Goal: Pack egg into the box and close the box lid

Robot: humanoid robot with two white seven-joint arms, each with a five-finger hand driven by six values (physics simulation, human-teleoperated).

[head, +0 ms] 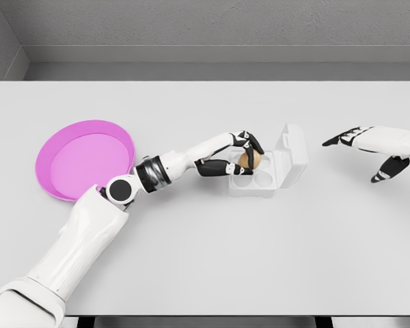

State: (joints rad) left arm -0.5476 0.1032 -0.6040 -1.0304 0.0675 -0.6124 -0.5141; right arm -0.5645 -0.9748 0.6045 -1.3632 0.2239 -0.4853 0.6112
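The table (205, 260) carries a pink plate (84, 159) left of the box (266, 167), whose lid (292, 152) stands open on its far right side. The left hand (242, 156) hovers over the box's far-left cell, fingers (249, 141) curled round the egg (249, 160), which sits just above a cell. The right hand (369, 150) waits well right of the box, its digits spread and holding nothing. The packing step looks nearly done; next the egg needs lowering and releasing, then the lid swung shut
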